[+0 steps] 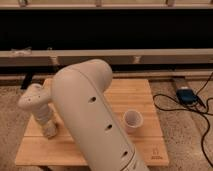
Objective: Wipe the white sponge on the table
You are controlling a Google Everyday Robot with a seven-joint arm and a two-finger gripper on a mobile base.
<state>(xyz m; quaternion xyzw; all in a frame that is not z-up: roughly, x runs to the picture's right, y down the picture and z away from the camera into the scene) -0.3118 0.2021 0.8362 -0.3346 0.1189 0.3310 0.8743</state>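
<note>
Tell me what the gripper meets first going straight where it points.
The gripper points down close above the table; it would probably meet its wooden top first, though what lies under it is hidden.

No readable text anywhere. A small dark mark point(159, 153) sits on the table point(145, 95) at its front right corner, too small to read. Jaws closed, low over the table's left side.
</note>
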